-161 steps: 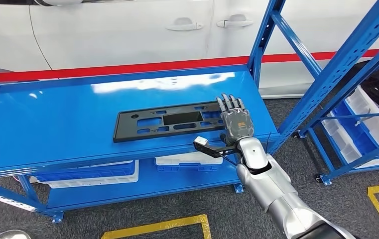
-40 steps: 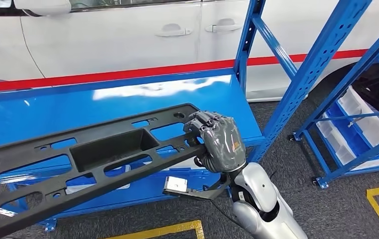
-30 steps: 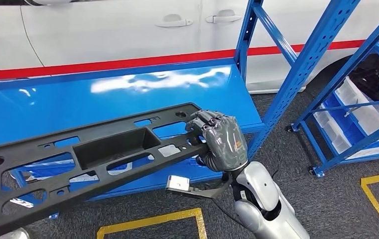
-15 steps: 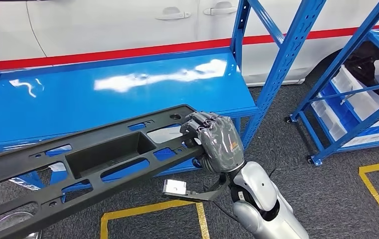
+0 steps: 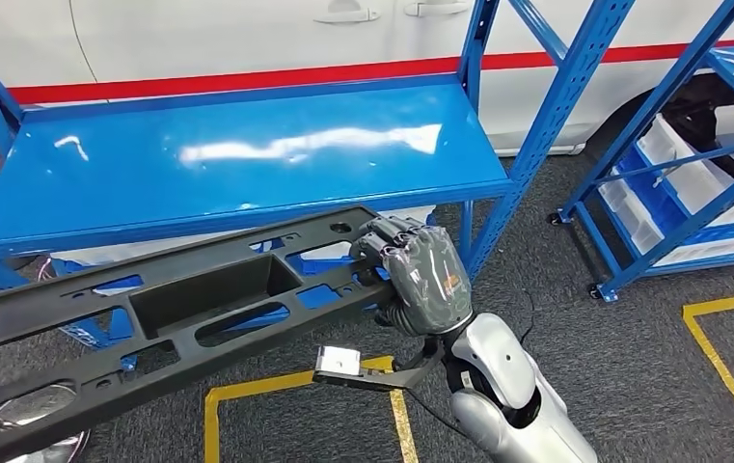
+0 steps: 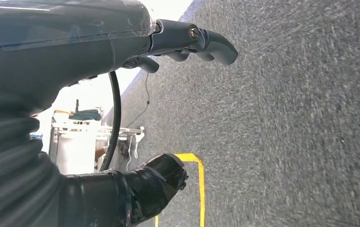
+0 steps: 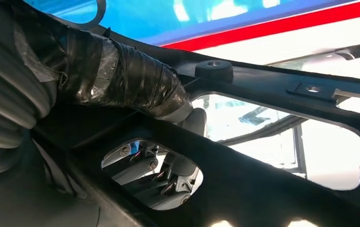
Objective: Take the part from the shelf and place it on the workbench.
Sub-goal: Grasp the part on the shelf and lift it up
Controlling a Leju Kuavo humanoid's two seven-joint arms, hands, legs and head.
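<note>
Head view: our right hand [image 5: 419, 275] stays clamped on the part [image 5: 165, 313], now clear of the shelf [image 5: 247, 159]; left hand [image 6: 121, 38] hangs empty, fingers apart; workbench next.

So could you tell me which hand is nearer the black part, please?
Right. The right hand grips one end of the black part, off the shelf. The left hand hangs over the floor, holding nothing.
</note>
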